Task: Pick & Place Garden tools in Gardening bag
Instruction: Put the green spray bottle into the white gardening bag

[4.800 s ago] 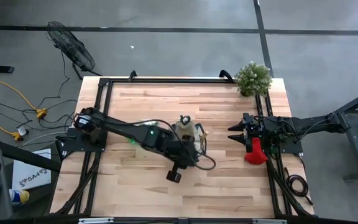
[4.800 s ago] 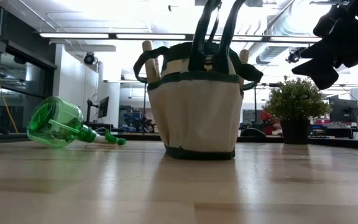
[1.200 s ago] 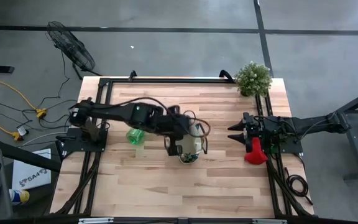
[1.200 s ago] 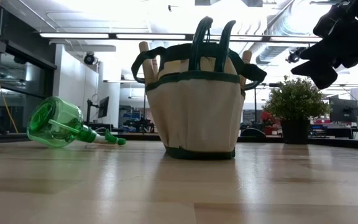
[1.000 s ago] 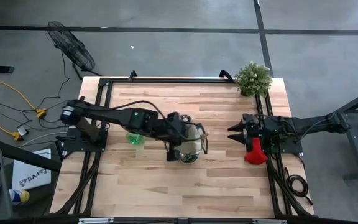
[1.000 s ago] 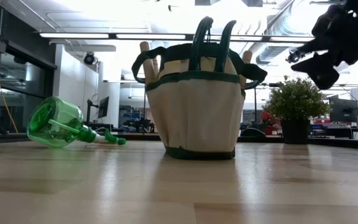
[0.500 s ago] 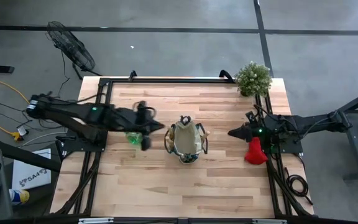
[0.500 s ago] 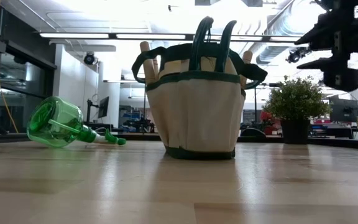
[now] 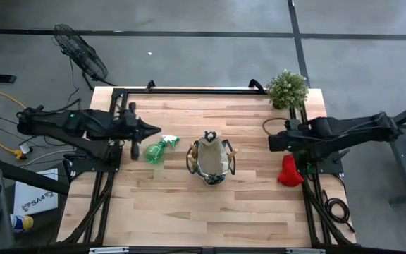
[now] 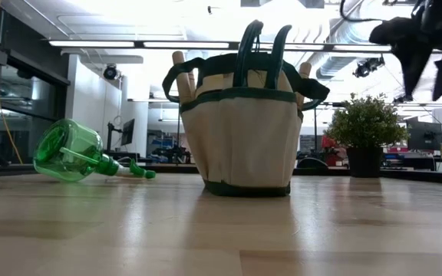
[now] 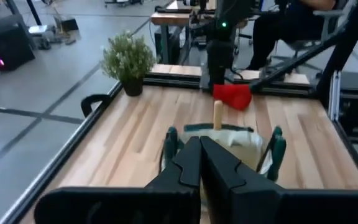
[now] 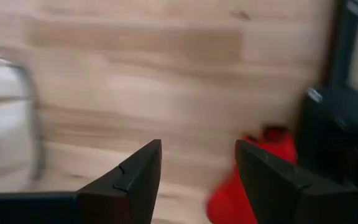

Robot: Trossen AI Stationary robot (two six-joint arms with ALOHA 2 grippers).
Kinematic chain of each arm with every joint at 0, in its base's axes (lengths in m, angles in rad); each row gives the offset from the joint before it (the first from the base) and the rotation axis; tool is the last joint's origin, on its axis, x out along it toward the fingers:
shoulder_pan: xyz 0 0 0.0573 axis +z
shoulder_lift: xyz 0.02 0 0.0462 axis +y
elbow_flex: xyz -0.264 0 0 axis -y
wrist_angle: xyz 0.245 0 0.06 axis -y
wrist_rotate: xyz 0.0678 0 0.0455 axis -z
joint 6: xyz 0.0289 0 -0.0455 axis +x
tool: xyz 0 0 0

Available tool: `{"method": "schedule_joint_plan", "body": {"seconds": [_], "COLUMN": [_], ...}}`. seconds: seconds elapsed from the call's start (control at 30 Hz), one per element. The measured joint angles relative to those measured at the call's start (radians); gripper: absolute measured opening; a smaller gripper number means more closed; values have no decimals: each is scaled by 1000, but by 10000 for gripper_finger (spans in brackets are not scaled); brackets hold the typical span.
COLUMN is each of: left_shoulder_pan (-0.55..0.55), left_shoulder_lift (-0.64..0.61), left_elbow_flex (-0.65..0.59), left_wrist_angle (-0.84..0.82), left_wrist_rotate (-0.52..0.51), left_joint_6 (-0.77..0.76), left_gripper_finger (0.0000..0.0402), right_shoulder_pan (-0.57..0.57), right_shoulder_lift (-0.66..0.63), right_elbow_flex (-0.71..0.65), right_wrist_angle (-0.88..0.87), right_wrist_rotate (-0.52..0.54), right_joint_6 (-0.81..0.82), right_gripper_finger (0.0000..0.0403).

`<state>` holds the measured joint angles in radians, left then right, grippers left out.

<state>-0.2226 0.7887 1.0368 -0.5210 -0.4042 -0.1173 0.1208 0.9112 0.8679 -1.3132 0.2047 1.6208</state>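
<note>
The beige gardening bag (image 9: pixel 210 159) stands upright at the table's middle, loop handles up (image 10: pixel 244 123). Wooden tool handles (image 10: pixel 181 70) stick up out of it. The green spray bottle (image 9: pixel 155 149) lies on its side left of the bag (image 10: pixel 75 151). The red glove (image 9: pixel 290 170) lies at the table's right edge. My left gripper (image 9: pixel 146 130) is shut and empty, near the left edge just beyond the bottle, pointing toward the bag (image 11: pixel 201 149). My right gripper (image 10: pixel 424 57) is open and empty, fingers down, above the table near the glove (image 12: pixel 197 168).
A bushy potted plant (image 9: pixel 287 89) stands at the far right corner. Black arm frames run along the left and right sides. Bare wood lies in front of the bag, toward the near edge.
My left gripper has drawn back from over the bag toward the table's left edge, past the spray bottle, and stays shut. My right gripper has tipped from pointing toward the bag to pointing down. The bag, bottle and glove have stayed in place.
</note>
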Motion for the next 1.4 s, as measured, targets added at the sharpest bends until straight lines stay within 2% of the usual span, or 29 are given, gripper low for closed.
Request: {"method": "schedule_joint_plan", "body": {"seconds": [0.2, 0.33, 0.43, 0.53, 0.63, 0.77, 0.9, 1.0, 1.13, 1.4], "left_shoulder_pan": [0, 1, 1, 11, 84, 247, 444, 578, 700, 788], "left_shoulder_lift": [-62, -139, -199, -235, -234, -155, -65, 22, 151, 452], "left_elbow_flex": [-42, -125, -196, -254, -281, -282, -280, -271, -230, -115], "left_wrist_angle": [-39, -37, -37, -40, -65, -84, -69, -87, -129, -309], "left_wrist_rotate": [15, -12, -66, -133, -142, -45, 171, 368, 531, 610], "left_joint_6": [65, 53, 4, -107, -212, -321, -336, -302, -283, -270], "left_gripper_finger": [0, 0, 0, 0, 0, 0, 1, 17, 70, 208], "right_shoulder_pan": [1, 1, 1, 1, 1, 1, 1, 1, 1, 1], "right_shoulder_lift": [170, 238, 265, 275, 275, 275, 275, 275, 275, 275], "right_elbow_flex": [23, 23, 23, 23, 23, 23, 23, 23, 23, 23], "right_wrist_angle": [-59, -52, -44, -40, -33, -33, -32, -33, -33, -33], "right_wrist_rotate": [-184, -212, -215, -238, -248, -253, -253, -252, -239, -221], "right_joint_6": [43, 51, 59, 63, 83, 103, 104, 104, 98, 1], "right_gripper_finger": [197, 197, 197, 197, 197, 197, 197, 197, 197, 197]}}
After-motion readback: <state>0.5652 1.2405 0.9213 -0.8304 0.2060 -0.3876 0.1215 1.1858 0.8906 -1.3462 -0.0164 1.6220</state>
